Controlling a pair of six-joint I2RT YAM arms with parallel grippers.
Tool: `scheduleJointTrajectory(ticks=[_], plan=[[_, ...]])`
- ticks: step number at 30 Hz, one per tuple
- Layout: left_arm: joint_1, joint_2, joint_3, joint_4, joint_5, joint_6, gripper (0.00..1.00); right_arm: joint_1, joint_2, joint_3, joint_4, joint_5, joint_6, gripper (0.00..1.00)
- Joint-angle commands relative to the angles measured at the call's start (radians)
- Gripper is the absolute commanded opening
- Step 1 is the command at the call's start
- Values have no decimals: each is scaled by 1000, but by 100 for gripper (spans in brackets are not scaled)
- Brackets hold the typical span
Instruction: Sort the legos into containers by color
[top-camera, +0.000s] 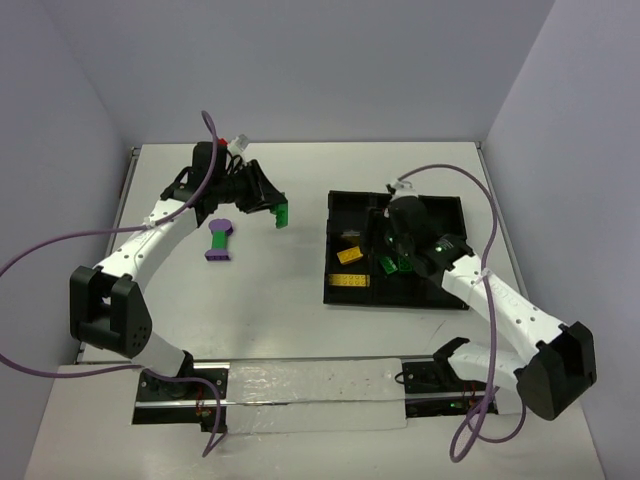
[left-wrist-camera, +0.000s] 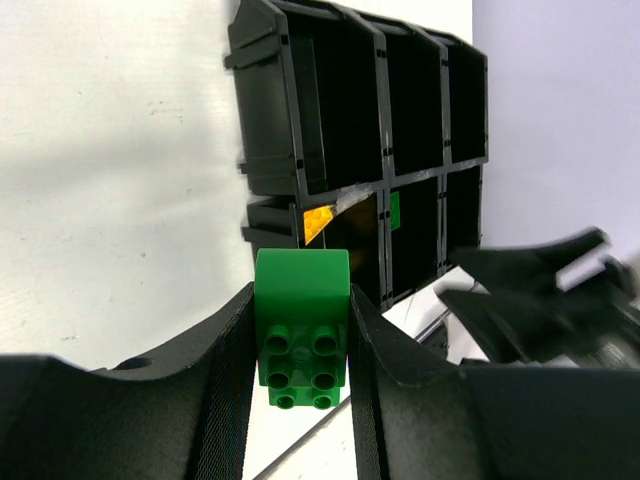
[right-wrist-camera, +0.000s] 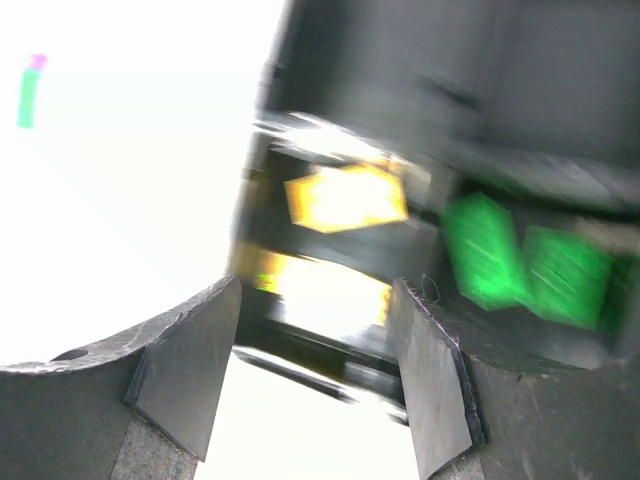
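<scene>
One big black tray (top-camera: 347, 212) on the table's right side, split into square containers. Right gripper (right-wrist-camera: 315, 370) over it, jaws apart, holding nothing. Left gripper (top-camera: 262, 197) pinched tight on a green lego (left-wrist-camera: 302, 330), up in the air, well left of the tray. Best to carry it over slowly, stop above the container with green legos (right-wrist-camera: 485, 250), then let go low. No words or labels to read anywhere.

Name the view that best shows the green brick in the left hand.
Left wrist: the green studded plastic brick sits close and sharp in the left hand. Top external shows it small; right wrist is too blurred.
</scene>
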Motion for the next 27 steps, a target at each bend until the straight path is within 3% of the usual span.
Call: scheduleJointTrajectory(ticks=[1,8,17,22,27], plan=[[2,-14,19,68,-36,-71,0,116,96,181,130,-141,-14,70],[2,-61,-34,70,-141,-136,0,212,278,349,200,-247,45,73],[2,-66,-34,71,-151,-149,0,259,434,477,238,-245,72,72],[2,-57,-15,49,-152,-137,0,259,507,522,245,-209,83,67],[3,-56,-6,37,-137,-114,0,259,567,556,257,-198,84,55]])
